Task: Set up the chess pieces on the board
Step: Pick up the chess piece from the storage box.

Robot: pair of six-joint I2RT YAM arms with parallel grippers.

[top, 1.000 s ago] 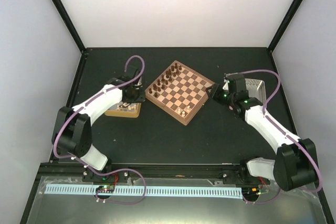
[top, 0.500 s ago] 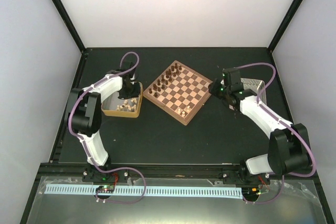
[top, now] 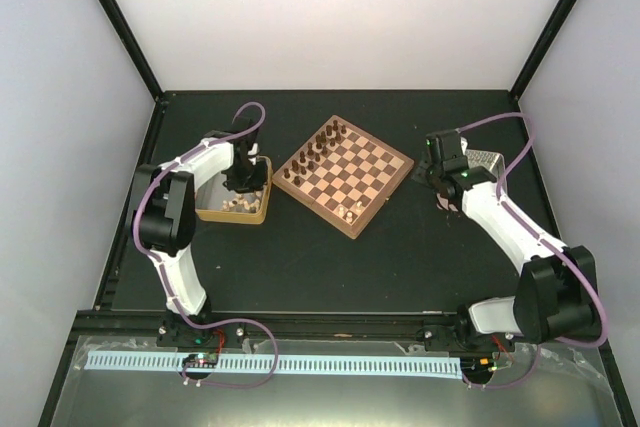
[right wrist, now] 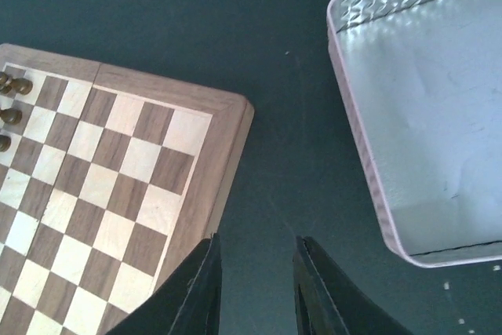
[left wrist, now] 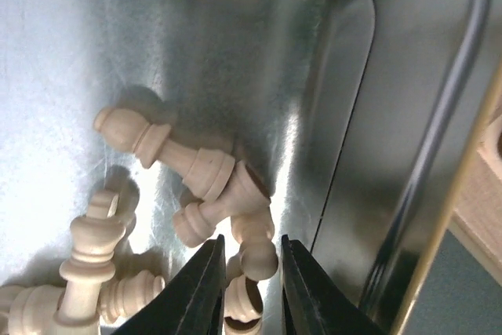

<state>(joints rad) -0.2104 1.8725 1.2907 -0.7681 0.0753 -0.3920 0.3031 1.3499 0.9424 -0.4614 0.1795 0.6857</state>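
Setting: dark worktop (top: 330,267) enclosed by white walls (top: 330,17).

Item 1, board (top: 343,174): sits mid-worktop, turned corner-on to the arms. Dark chess pieces (top: 322,147) stand in rows along its far-left side, and a few pale ones (top: 350,213) stand at the near edge. Most squares are bare.

Item 2, pale pieces (left wrist: 169,154): toppled in a loose heap in the tan tray (top: 230,218) left of the board, several touching. Judged light, hard, smooth-turned and prone to roll. Best taken across the neck just under the head, since the flared base would likely slip.

Item 3, left gripper (left wrist: 251,241): lowered into the tray, jaws parted and straddling one small pawn (left wrist: 259,258), not clenched on it as far as shows.

Item 4, right gripper (right wrist: 256,241): jaws parted, holding nothing, above bare worktop between the board's corner and the silver tray (right wrist: 423,115).

Clearances: the tray wall stands just right of the left gripper, and neighbouring pieces touch the pawn, so room is tight and a straight lift looks safest. Almost no gap lies between tray and board
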